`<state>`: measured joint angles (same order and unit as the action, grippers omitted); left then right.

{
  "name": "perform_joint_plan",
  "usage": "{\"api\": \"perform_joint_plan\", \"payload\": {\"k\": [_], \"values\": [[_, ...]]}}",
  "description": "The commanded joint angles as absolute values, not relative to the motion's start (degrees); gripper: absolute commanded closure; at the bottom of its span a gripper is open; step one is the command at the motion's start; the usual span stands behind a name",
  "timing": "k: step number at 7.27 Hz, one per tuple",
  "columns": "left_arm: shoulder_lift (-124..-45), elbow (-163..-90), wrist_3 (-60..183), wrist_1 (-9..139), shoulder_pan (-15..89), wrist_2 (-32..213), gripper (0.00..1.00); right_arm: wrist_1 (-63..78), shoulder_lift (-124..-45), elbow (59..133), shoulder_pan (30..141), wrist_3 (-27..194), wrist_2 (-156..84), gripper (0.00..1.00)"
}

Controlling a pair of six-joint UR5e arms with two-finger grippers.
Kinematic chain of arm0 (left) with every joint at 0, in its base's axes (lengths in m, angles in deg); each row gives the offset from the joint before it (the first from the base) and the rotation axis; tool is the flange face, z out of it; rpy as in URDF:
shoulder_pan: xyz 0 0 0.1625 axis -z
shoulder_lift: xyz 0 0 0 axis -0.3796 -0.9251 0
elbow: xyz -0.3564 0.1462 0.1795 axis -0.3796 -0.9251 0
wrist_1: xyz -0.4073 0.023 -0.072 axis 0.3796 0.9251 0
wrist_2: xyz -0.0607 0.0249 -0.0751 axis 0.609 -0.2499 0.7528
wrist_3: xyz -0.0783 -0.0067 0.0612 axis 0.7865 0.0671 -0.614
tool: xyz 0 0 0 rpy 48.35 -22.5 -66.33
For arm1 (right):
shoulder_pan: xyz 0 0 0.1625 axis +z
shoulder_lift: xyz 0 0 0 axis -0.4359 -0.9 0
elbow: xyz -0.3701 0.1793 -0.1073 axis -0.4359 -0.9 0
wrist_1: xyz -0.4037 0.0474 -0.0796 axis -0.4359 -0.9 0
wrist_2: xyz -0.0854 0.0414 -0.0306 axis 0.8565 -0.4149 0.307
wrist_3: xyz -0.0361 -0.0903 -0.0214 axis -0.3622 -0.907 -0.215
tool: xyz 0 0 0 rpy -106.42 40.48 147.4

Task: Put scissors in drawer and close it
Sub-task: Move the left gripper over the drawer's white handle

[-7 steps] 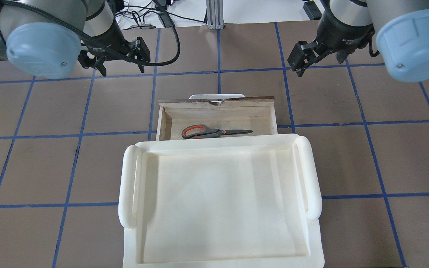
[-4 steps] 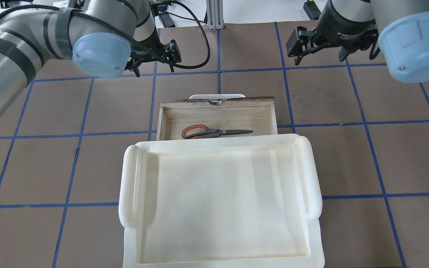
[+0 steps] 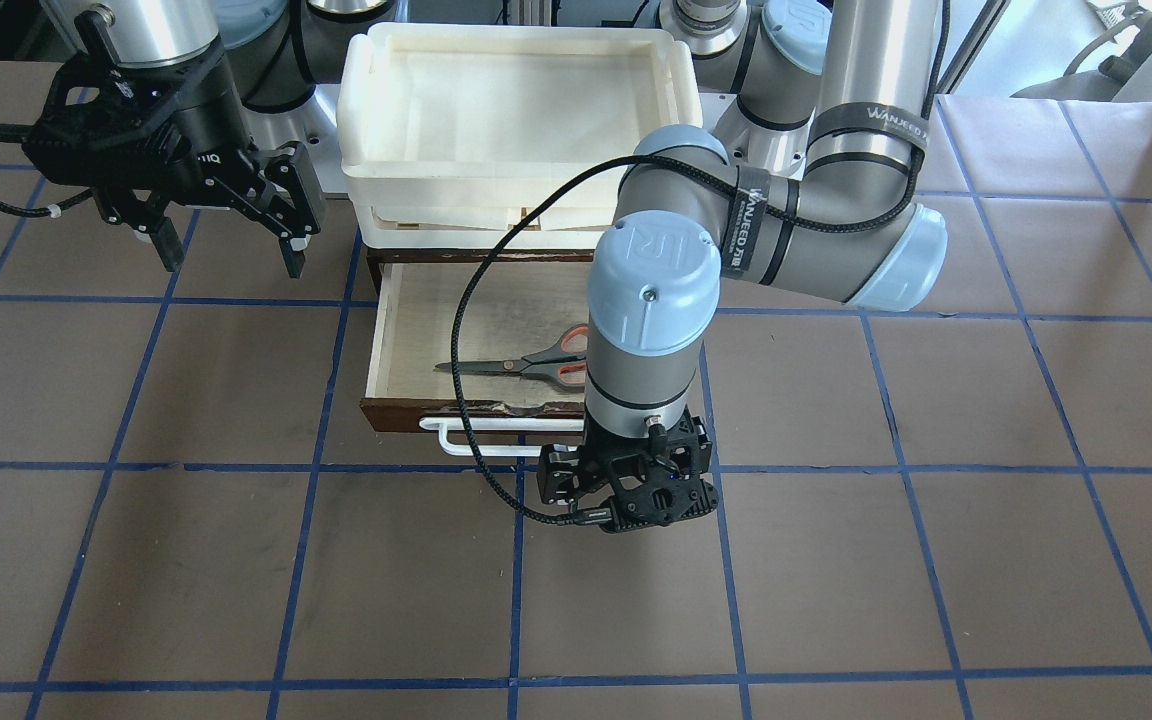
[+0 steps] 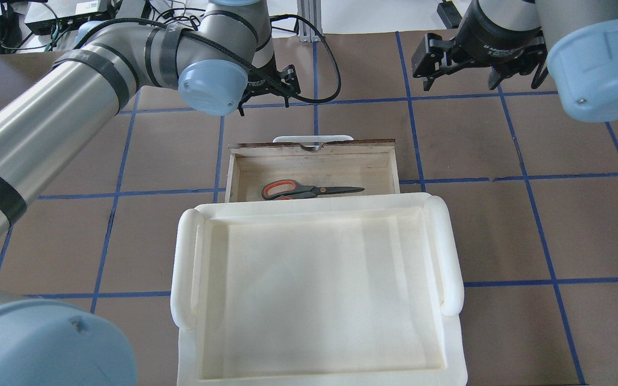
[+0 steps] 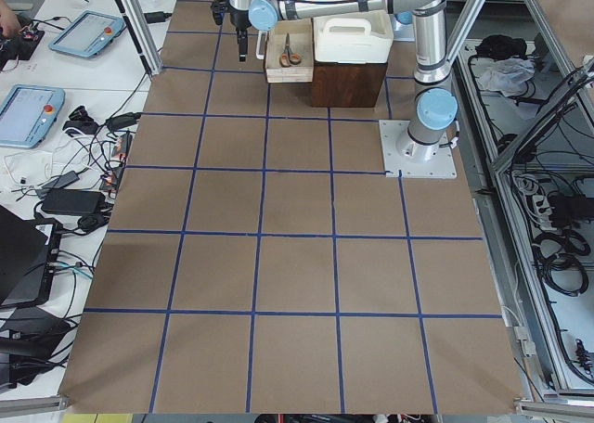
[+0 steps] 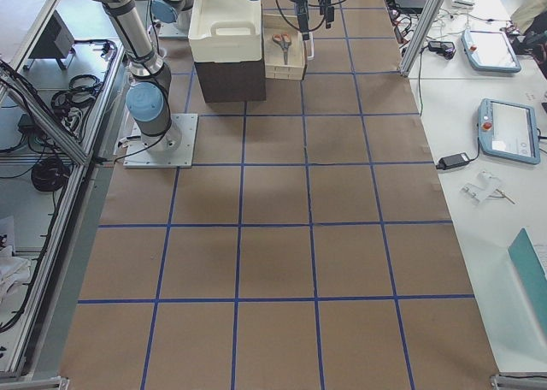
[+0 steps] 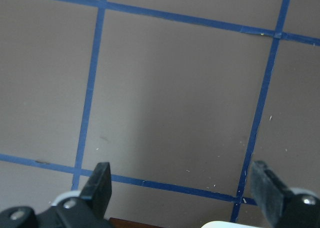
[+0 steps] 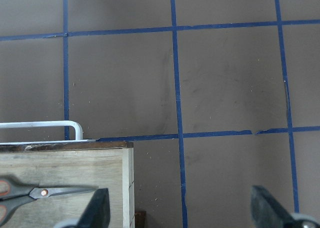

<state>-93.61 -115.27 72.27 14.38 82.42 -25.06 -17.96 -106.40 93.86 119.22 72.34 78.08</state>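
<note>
The scissors, grey handles lined orange-red, lie flat in the open drawer. They also show in the front view and the right wrist view. The drawer's dark front carries a white bar handle. My left gripper hangs open and empty just beyond the handle, over the table. Its fingers stand wide apart. My right gripper is open and empty, above the table beside the drawer's right end.
A cream-white plastic tray sits on top of the cabinet, with more trays stacked under it. The brown table has a blue tape grid. The left arm's forearm reaches over the table to the left of the drawer.
My left arm has swung rightward from the far left to the spot beyond the drawer handle. My right gripper has shifted slightly away. The scissors and drawer have not moved.
</note>
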Motion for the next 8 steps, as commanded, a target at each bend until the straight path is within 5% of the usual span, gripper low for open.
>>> {"api": "perform_joint_plan", "payload": {"k": [1, 8], "values": [[-96.3, -114.31, 73.92, 14.43, 84.12, -24.83, 0.0, -16.37, -106.47, 93.79, 119.18, 72.37, 75.47, 0.0], [-96.4, -114.31, 73.66, 22.25, 84.39, -21.58, 0.0, -14.34, -106.99, 93.97, 119.18, 71.58, 76.07, 0.0]]}}
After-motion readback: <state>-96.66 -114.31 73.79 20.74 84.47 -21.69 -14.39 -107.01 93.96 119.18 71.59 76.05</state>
